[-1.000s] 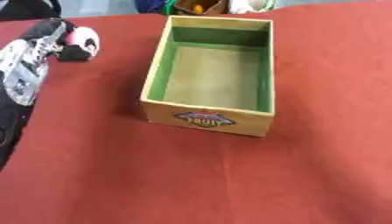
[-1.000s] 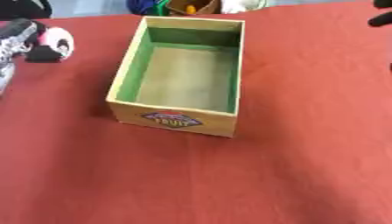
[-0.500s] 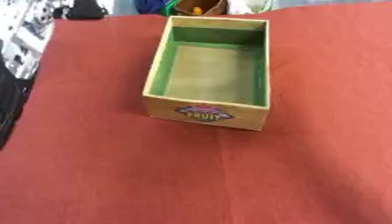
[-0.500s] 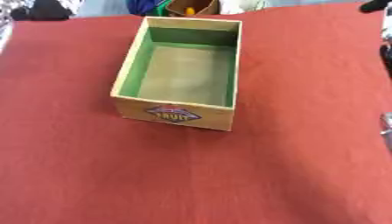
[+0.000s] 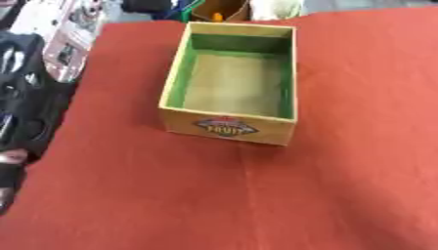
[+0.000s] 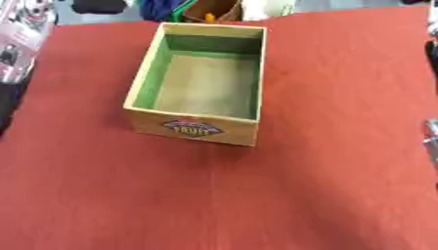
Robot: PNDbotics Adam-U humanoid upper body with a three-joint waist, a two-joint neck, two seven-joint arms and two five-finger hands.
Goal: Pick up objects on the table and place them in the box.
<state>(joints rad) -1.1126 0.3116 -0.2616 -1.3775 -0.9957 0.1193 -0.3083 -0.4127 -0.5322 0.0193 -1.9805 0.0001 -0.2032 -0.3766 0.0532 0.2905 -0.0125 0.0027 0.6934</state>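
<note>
I have the box (image 5: 231, 83) sitting on the red table (image 5: 256, 195), toward the far edge and a little left of the middle. It is a squarish yellow-tan carton, open at the top, with green inner walls and a pale bare floor; I see nothing lying inside it. Its near wall carries a label (image 5: 225, 127) that reads FRUIT. The far wall comes close to the table's far edge.

On the red cloth around the box I can make out no loose object in either view.

At the left edge of the table, in the left eye view, I see my left arm (image 5: 21, 117) as a dark black mass with some silver parts, running down beside the table's left side. I cannot tell how its hand's fingers stand, nor whether it has hold of anything. At the right edge of the right eye view a dark and silver sliver (image 6: 431, 136) shows, apart from the box; I take it for my right side, but I cannot tell the hand's state there either.

Beyond the far edge lie some blurred items (image 6: 214, 7), brown, blue and pale, which I cannot name.
</note>
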